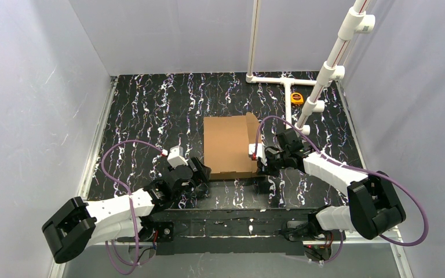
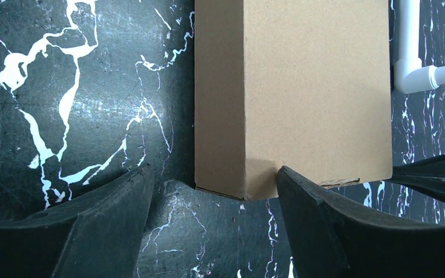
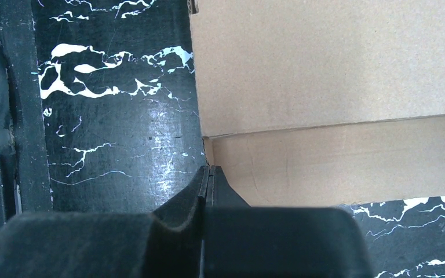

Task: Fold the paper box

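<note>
The paper box [image 1: 227, 145] is a brown cardboard shape lying mid-table, with a flap standing a little higher along its right side. My left gripper [image 1: 203, 172] sits low at the box's near-left corner. In the left wrist view the left gripper [image 2: 213, 174] is open, and the corner of the box [image 2: 313, 87] lies just beyond the gap between its fingertips, untouched. My right gripper [image 1: 262, 167] is at the box's near-right corner. In the right wrist view the right gripper [image 3: 208, 169] is shut, its tips against the edge of the box's side wall [image 3: 336, 162], with the thin cardboard between them.
A white pipe frame [image 1: 278, 78] stands at the back right, with a slanted white pole [image 1: 336, 58] rising from it. A yellow tape measure [image 1: 296, 98] lies beside the frame. Grey walls enclose the black marbled table [image 1: 150, 110]. A white pipe elbow [image 2: 417, 72] shows past the box.
</note>
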You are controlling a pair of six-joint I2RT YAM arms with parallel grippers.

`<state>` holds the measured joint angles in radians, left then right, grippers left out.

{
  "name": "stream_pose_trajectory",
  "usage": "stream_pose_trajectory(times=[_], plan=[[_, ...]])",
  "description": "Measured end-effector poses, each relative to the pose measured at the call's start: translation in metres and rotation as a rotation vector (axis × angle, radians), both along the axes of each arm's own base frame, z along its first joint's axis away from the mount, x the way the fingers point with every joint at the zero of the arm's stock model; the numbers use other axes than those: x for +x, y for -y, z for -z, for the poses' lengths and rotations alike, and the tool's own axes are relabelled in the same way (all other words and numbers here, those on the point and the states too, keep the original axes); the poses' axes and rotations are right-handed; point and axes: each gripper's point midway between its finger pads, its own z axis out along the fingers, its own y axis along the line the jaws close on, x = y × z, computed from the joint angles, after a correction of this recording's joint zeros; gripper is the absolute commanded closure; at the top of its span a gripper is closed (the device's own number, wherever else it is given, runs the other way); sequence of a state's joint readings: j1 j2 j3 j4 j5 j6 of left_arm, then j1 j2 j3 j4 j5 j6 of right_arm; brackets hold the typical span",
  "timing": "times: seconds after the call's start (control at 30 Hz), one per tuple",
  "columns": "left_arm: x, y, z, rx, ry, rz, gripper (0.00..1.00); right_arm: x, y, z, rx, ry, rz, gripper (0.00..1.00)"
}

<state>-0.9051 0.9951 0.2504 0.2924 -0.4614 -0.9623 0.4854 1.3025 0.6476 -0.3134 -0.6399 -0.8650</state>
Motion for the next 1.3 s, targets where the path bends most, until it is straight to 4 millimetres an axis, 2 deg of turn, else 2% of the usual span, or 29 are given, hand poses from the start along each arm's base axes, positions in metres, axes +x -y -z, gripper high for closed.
stream_pose_trajectory(times=[0.3, 1.3], plan=[[0.0002, -0.0002, 0.0001, -0.003, -0.001, -0.003, 0.25, 0.0065, -0.0005, -0.0002, -0.012, -0.008, 0.021, 0.99], [0.0041, 0.005, 0.0003, 0.001, 0.006, 0.015, 0.28, 0.008, -0.0017, -0.0016, -0.01, -0.036, 0.066, 0.99]])
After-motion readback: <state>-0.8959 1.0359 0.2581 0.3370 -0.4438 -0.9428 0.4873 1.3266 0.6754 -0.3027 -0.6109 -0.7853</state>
